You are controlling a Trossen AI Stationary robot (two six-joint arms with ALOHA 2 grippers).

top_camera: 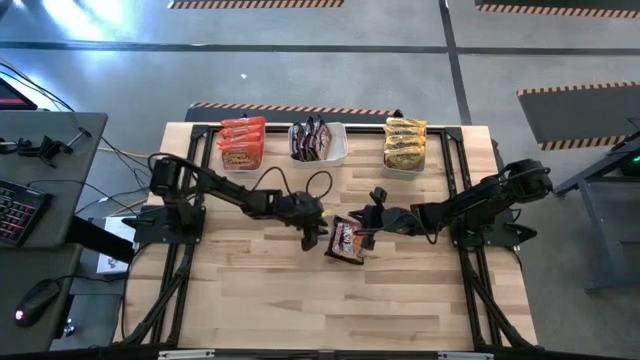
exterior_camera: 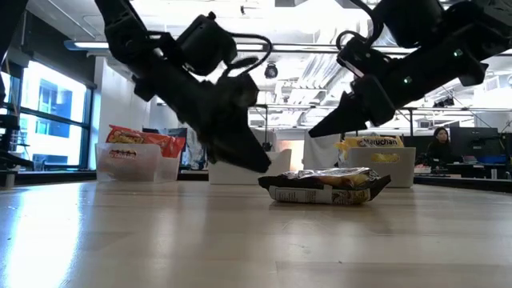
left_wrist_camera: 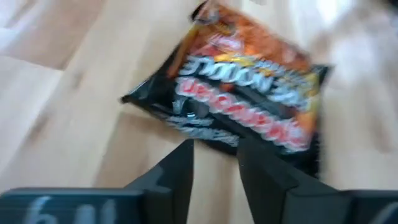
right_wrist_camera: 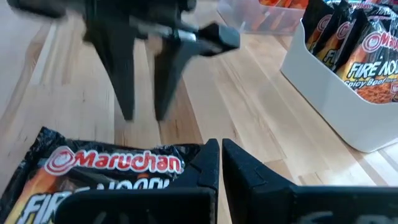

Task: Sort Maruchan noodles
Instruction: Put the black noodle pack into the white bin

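Left gripper (top_camera: 318, 238) poised with fingers slightly apart beside the dark Maruchan packet (top_camera: 347, 241), we judge it light, crinkly, slippery, best pinched at its edge seam.

Left hand (top_camera: 313, 234) low, fingers parted, right hand (top_camera: 372, 218) opposite, fingers closed

Bare table (top_camera: 260, 300) in front, loose dark packet (top_camera: 347, 241) mid-table flanked closely by left gripper (top_camera: 312, 235) and right gripper (top_camera: 368, 218), three tubs (top_camera: 336, 152) lining the far edge.
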